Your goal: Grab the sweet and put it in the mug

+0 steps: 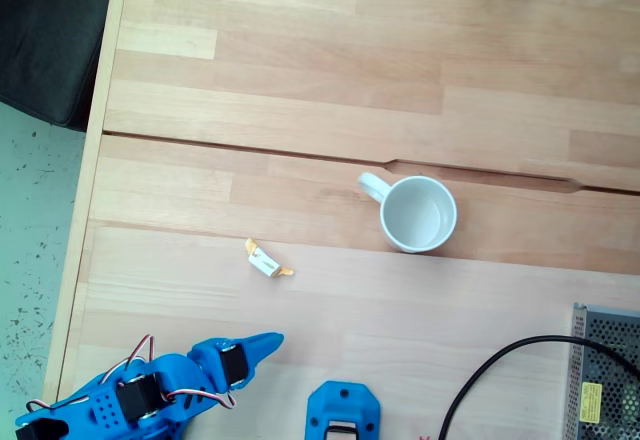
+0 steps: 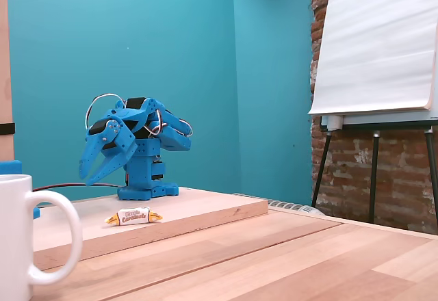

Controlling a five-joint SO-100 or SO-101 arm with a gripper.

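White-wrapped sweet (image 1: 268,260) flat on wood, untouched, just ahead of gripper (image 1: 268,341) tip, apart from it. Mug (image 1: 418,213) further out, off to right in fixed view from above, empty. Gripper holding nothing; jaws nearly shut. Grab, carry, drop all still to do.

The arm (image 2: 133,144) is bright blue plastic all over, with the chunky, layered look of printed parts. Black motor blocks (image 1: 233,363) sit set into the blue shells at the joints. Thin wires in red, white and black (image 1: 140,352) loop out between the segments, arching clear of the body in both fixed views. The gripper (image 1: 268,342) ends in a long, pointed blue finger like a beak; from the side its fingers (image 2: 102,167) look flat and tapered. Separate from the arm is a squat blue block with small round screw holes showing from above.
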